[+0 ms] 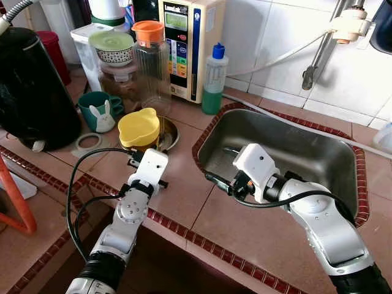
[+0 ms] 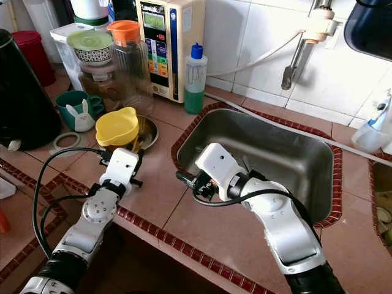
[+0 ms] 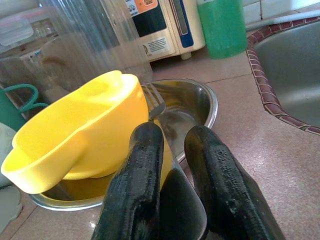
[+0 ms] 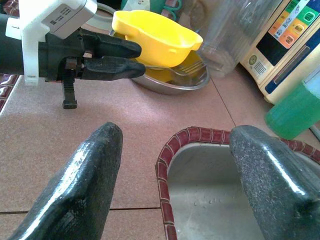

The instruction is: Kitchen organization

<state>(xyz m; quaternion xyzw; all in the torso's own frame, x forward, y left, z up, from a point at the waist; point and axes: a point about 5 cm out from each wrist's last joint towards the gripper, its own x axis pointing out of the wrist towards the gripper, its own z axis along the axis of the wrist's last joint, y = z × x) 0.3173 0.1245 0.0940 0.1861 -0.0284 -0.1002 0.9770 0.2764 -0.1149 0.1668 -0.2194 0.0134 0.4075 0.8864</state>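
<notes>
Head views: on a speckled reddish tile counter (image 1: 184,190) edged with glossy maroon trim, a smooth yellow plastic bowl (image 1: 138,127) with lobed handles sits tilted in a shallow steel dish (image 1: 168,133). The left gripper (image 1: 136,160), at the end of a white and silver arm, reaches the dish's near rim. Behind stand a ribbed clear jug (image 1: 150,67) with an orange lid, a teal mug (image 1: 98,110) with a rabbit figure, a green soap bottle (image 1: 214,79) with a blue cap and a cream water unit (image 1: 187,43). To the right lies a rectangular steel sink (image 1: 288,153); the right gripper (image 1: 219,182) hangs over its near left corner.

Left wrist view: two matte, rough black fingers (image 3: 137,190) stand close together, with the handle of a metal fork between them. The bowl (image 3: 75,135) leans over the dish just beside them, and the fork (image 3: 156,102) pokes out from under it.

Right wrist view: the right gripper's glossy, pebbled fingers (image 4: 87,175) are spread wide, holding nothing, above the sink's corner (image 4: 210,200). Beyond, the left gripper (image 4: 142,60) meets the dish (image 4: 175,82) under the bowl (image 4: 157,37).
</notes>
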